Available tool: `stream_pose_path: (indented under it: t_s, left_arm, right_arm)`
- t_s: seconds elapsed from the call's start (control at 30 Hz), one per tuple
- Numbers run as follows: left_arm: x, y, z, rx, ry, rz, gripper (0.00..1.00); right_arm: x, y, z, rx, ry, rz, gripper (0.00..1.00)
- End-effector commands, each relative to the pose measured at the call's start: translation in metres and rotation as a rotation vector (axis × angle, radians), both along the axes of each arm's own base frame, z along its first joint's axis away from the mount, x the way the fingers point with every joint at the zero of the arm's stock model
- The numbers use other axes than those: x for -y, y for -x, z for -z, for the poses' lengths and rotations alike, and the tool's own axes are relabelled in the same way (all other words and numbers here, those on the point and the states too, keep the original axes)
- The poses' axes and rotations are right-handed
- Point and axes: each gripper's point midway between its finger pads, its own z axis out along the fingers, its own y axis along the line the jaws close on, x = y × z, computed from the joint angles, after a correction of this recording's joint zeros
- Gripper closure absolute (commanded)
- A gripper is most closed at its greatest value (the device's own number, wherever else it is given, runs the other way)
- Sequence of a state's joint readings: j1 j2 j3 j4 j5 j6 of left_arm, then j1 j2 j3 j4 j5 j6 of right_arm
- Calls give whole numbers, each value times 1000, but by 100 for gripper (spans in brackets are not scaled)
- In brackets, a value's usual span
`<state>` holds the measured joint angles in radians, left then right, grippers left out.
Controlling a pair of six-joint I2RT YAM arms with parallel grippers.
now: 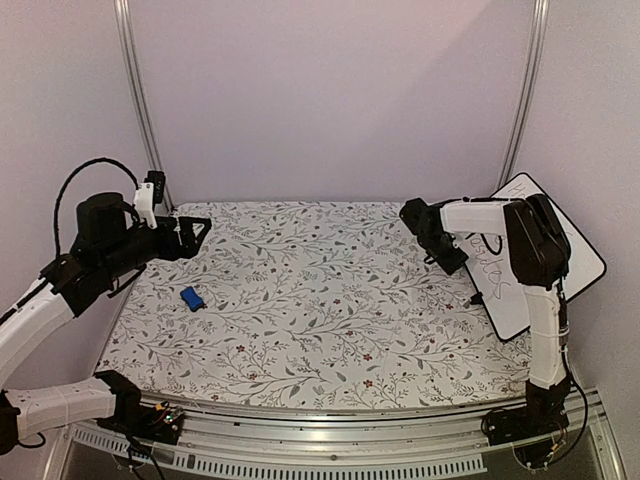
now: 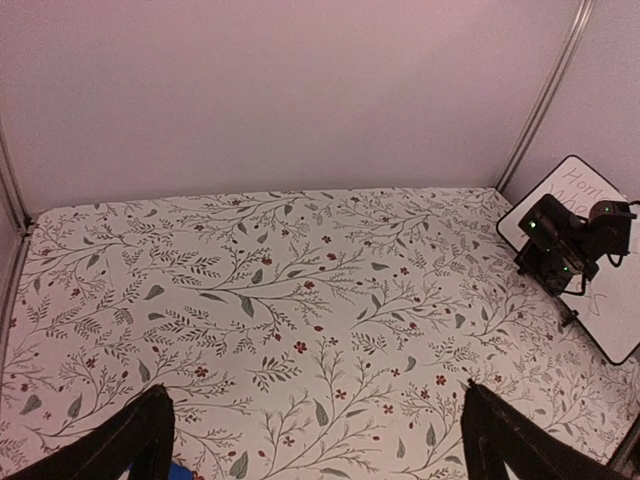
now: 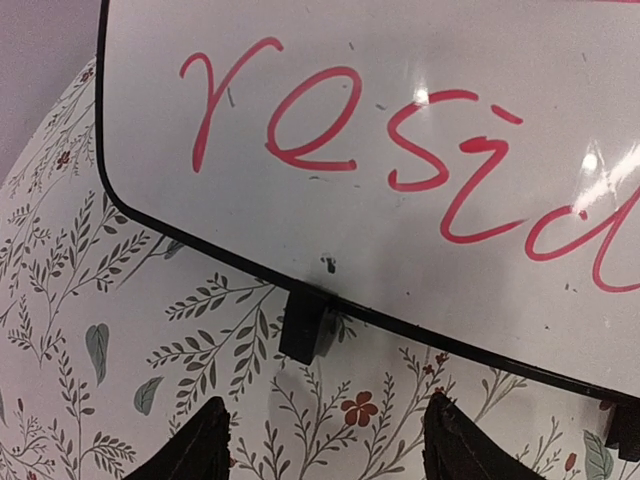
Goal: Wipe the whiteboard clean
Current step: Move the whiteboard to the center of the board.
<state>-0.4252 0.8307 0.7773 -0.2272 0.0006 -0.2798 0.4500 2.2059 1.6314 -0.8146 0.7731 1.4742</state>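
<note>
The whiteboard leans at the table's right edge, white with a thin black rim and handwriting on it. It also shows in the left wrist view. In the right wrist view the whiteboard fills the top, with red letters and a small black foot on its lower rim. My right gripper is open and empty, just in front of that foot; it shows beside the board from above. My left gripper is open and empty above the table's left side. A small blue eraser lies below it.
The floral tablecloth covers the table. Metal frame posts stand at the back corners, and plain walls enclose the back and sides. A metal rail runs along the near edge.
</note>
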Motion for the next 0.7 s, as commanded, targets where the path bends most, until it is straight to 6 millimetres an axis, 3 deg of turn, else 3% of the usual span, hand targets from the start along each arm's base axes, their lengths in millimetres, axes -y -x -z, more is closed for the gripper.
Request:
stream_pose_path:
  t_s: [0.0, 0.67]
  left_arm:
    - [5, 3, -3, 23, 1, 29, 0]
    - [5, 4, -4, 31, -5, 35, 0]
  right_arm:
    - [13, -1, 6, -12, 30, 43, 36]
    - [22, -24, 10, -9, 52, 56, 42]
